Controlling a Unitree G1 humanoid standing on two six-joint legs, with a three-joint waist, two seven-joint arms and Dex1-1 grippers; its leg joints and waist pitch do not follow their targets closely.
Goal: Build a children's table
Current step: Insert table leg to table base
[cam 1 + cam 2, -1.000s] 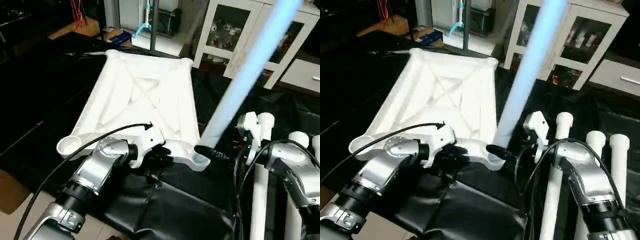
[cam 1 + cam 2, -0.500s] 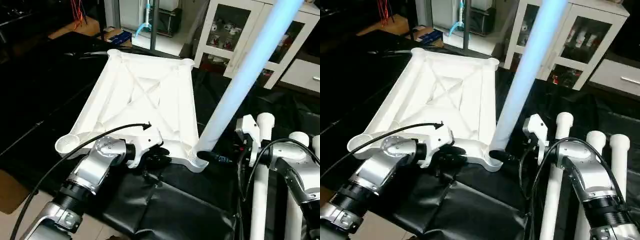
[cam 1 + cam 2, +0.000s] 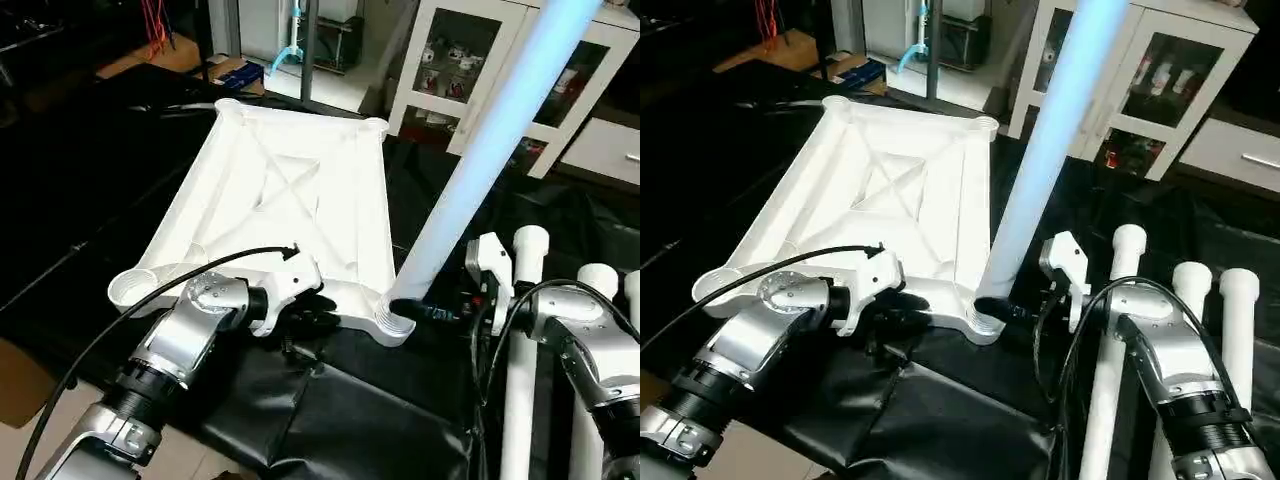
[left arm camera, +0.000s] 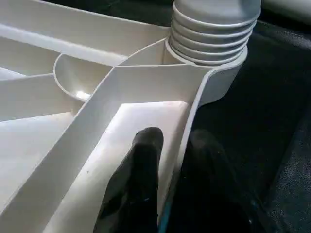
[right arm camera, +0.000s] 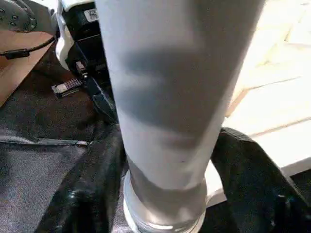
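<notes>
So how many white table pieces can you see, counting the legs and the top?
White plastic rectangular tabletop, ribbed side up: 1
Long white tube leg standing in the near corner socket: 1
White tube legs lying beside it on the black cover: 3
Total: 5

left gripper pinched — right gripper straddling.

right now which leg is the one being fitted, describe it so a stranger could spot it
Find the white tabletop lying underside up on the black cloth. At its near right corner, a long white leg rises slanted from the socket, between the right pincer's fingers. The other legs lie flat to its right.
</notes>
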